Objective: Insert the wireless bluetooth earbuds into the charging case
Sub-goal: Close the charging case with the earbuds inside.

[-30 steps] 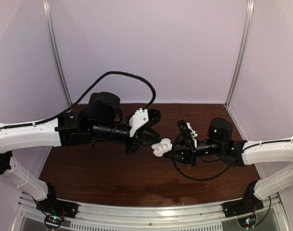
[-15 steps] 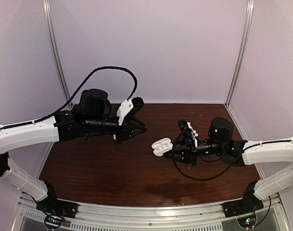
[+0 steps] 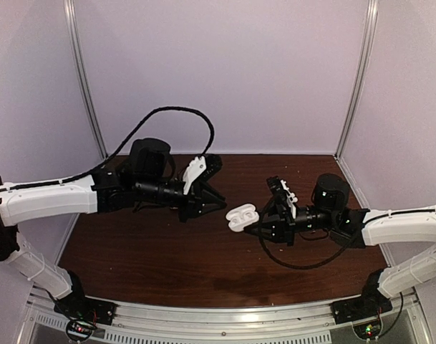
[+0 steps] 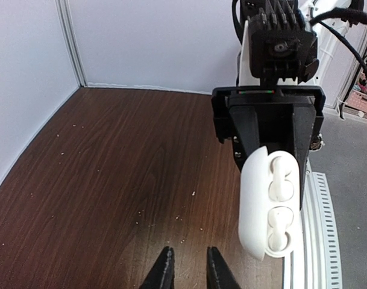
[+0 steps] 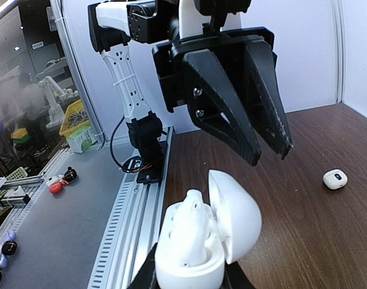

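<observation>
Note charging case (image 4: 255, 205) pinched in right gripper (image 3: 250, 228) above table centre, lid open, earbuds (image 4: 281, 180) seated inside. Note left gripper (image 5: 269, 152) just left, fingers slightly spread, empty. Avoid off-centre lid push: risks twisting case loose, dislodging earbuds.

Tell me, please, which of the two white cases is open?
The charging case clamped in the right gripper: its lid is flipped up, earbuds showing inside. The other case lies shut on the table.
</observation>
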`<state>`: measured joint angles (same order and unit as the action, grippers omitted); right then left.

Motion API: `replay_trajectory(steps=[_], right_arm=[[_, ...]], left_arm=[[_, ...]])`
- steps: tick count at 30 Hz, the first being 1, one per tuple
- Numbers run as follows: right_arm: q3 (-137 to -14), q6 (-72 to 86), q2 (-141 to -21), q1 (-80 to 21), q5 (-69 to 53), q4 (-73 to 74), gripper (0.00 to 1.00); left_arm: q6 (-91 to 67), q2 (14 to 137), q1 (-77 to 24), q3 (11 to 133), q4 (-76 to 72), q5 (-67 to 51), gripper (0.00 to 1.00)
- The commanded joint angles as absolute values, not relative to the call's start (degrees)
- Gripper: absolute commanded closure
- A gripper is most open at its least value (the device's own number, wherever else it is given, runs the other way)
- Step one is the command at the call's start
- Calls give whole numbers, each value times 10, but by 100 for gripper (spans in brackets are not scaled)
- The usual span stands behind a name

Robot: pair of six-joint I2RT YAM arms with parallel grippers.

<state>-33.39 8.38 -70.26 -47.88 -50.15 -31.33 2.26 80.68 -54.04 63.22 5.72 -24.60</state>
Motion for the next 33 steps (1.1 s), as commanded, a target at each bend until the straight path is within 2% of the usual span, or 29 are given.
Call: replay_trajectory(steps=[1, 17, 33], right_arm=[[-337, 92, -694, -478, -514, -336, 100], [-338, 99, -703, -475, -514, -343, 100], [-333, 154, -723, -470, -525, -359, 100]], left_arm=[[40, 822, -555, 645, 39, -268, 79], [92, 813, -606, 655, 50, -250, 82], [162, 821, -644, 673, 81, -123, 81]])
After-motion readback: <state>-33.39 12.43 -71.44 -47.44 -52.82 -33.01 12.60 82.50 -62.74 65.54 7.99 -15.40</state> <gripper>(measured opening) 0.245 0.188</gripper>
